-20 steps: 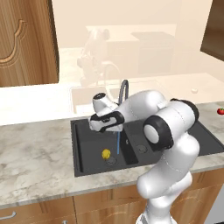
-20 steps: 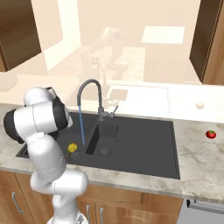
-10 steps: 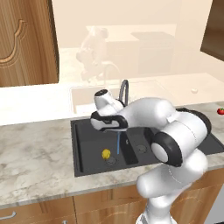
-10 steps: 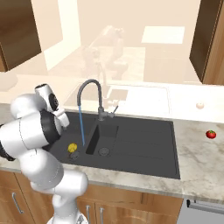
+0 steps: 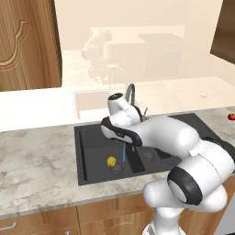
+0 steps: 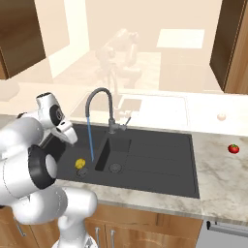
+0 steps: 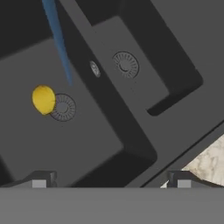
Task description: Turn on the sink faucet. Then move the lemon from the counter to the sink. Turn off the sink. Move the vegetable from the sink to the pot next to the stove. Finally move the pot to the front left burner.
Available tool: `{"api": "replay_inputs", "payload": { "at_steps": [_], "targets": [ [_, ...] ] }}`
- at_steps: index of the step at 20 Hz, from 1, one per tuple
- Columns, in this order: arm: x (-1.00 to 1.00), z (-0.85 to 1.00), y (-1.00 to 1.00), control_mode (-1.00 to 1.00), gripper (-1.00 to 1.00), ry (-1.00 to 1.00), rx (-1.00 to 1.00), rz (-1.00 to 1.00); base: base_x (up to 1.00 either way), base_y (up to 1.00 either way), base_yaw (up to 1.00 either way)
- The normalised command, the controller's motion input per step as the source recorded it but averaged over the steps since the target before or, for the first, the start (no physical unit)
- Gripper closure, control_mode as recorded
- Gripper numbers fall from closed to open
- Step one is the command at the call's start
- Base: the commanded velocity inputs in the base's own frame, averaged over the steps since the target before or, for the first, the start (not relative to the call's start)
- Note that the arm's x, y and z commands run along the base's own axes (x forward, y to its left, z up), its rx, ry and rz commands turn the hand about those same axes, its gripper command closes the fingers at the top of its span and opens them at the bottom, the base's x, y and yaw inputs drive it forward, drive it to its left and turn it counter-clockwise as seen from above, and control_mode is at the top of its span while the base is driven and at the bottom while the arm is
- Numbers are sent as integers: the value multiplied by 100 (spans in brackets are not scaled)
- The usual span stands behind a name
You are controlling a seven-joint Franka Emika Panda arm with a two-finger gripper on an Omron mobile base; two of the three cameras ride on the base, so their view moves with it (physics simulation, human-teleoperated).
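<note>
Small oval yellow lemon [image 7: 43, 99] beside round metal drain in matte black sink [image 7: 144, 52]; tool [image 7: 109, 179] wide, empty.

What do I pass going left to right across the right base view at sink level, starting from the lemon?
lemon → water stream → sink faucet → drain of the small basin → tomato on the counter.
</note>
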Motion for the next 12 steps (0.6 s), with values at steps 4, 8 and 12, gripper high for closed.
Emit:
{"api": "replay_inputs", "payload": {
  "at_steps": [4,8,12],
  "targets": [
    [-36,23,-34,-100,-100,-2,0,0,0,0,0],
    [-17,23,-41,-100,-100,-3,0,0,0,0,0],
    [-5,22,-48,-100,-100,-3,0,0,0,0,0]
  ]
}}
